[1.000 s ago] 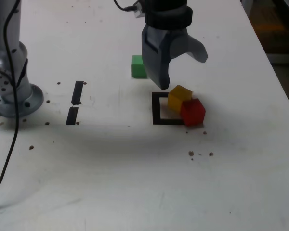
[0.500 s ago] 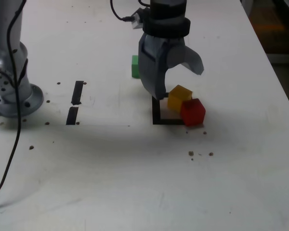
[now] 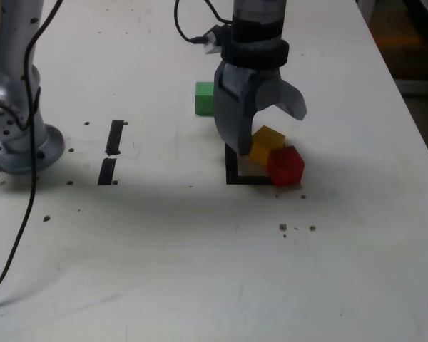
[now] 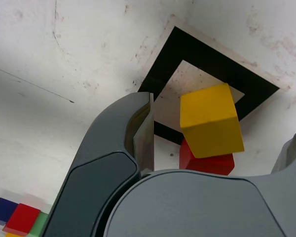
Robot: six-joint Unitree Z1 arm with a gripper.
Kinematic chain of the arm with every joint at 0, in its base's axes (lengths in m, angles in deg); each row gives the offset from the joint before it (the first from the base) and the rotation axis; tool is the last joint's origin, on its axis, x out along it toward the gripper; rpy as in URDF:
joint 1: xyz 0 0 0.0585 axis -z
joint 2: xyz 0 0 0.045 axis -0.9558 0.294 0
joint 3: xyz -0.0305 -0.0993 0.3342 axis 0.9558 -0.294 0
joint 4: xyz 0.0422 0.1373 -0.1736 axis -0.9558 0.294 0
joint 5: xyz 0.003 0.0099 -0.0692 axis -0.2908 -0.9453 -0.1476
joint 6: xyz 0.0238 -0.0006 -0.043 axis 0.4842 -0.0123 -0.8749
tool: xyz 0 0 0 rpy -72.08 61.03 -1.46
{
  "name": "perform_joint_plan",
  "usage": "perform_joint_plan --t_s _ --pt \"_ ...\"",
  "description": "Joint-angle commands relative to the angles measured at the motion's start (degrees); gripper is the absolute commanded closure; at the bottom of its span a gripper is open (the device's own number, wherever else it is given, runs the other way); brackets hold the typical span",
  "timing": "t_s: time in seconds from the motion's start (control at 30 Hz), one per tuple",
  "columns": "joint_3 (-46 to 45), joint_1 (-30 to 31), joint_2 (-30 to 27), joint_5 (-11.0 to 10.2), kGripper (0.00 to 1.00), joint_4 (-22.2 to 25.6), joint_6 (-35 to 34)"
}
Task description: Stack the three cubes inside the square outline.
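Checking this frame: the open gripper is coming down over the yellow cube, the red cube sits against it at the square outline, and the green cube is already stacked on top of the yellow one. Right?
Not quite. The green cube is not stacked: the exterior view shows it alone on the table, behind the gripper. The rest holds: open fingers around the yellow cube, with the red cube against it at the square outline.
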Motion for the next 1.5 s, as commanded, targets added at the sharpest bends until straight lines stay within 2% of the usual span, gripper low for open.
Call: perform_joint_plan --t_s 0.0,0.73,1.07,1.2,1.33,1.47 --pt "-0.3 -0.4 0.2 0.3 0.05 -0.1 0.3" --pt "-1.2 -1.1 2.7 1.7 0.17 -0.5 0.9" --pt "-1.7 -1.1 3.2 1.7 0.36 -2.0 0.9" --pt "-1.9 -1.1 2.9 1.3 0.47 -2.9 0.8" --pt "-2.1 -1.1 2.3 0.4 0.59 -3.7 0.7" --pt "-2.2 -1.4 1.3 -1.5 0.69 -4.1 0.4"
